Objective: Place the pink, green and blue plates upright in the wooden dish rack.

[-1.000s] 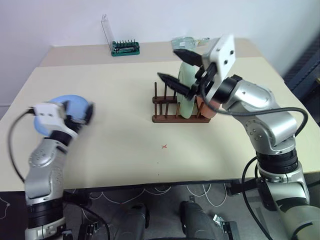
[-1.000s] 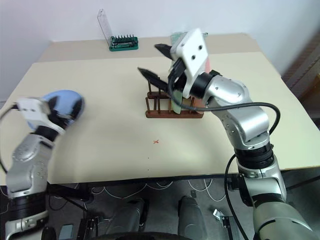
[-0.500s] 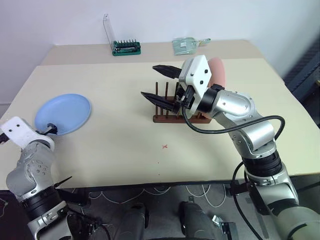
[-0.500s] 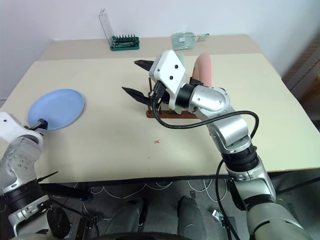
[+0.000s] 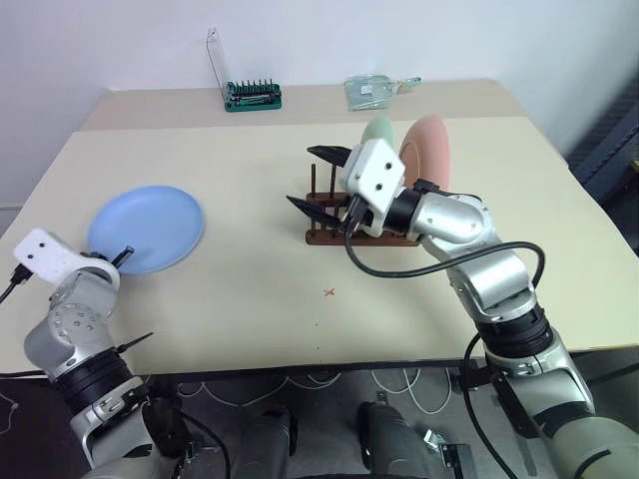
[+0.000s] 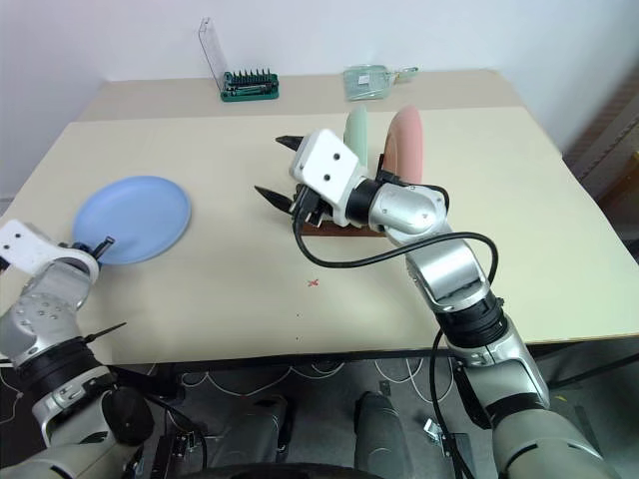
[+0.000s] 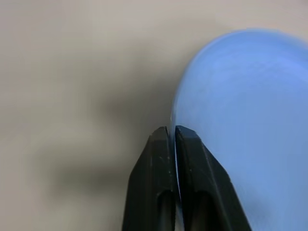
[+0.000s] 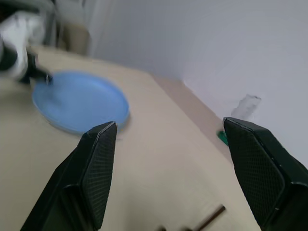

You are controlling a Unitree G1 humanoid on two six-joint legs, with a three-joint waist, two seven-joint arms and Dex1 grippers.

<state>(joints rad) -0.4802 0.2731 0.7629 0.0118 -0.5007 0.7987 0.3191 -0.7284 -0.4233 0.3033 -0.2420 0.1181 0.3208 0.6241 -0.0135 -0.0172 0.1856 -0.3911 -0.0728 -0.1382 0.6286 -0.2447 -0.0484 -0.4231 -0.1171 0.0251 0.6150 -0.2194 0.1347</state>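
Note:
The blue plate (image 5: 150,228) lies on the left side of the table. My left gripper (image 5: 122,256) is shut on its near rim, and in the left wrist view the rim runs between the two closed fingers (image 7: 159,149). The green plate (image 5: 377,130) and the pink plate (image 5: 431,150) stand upright side by side in the wooden dish rack (image 5: 324,238). My right gripper (image 5: 308,178) hovers open just left of the rack's free pegs, pointing toward the blue plate (image 8: 79,101), with nothing between its fingers.
A green-based tool holder with a clear cover (image 5: 250,95) and a clear packet (image 5: 371,90) sit at the back of the table. A small red cross (image 5: 328,292) marks the tabletop in front of the rack. The table's left edge runs close to the blue plate.
My left gripper dropped to the blue plate's near rim and closed on it; the plate sits slightly farther right. My right gripper sank and swung left, uncovering the green and pink plates.

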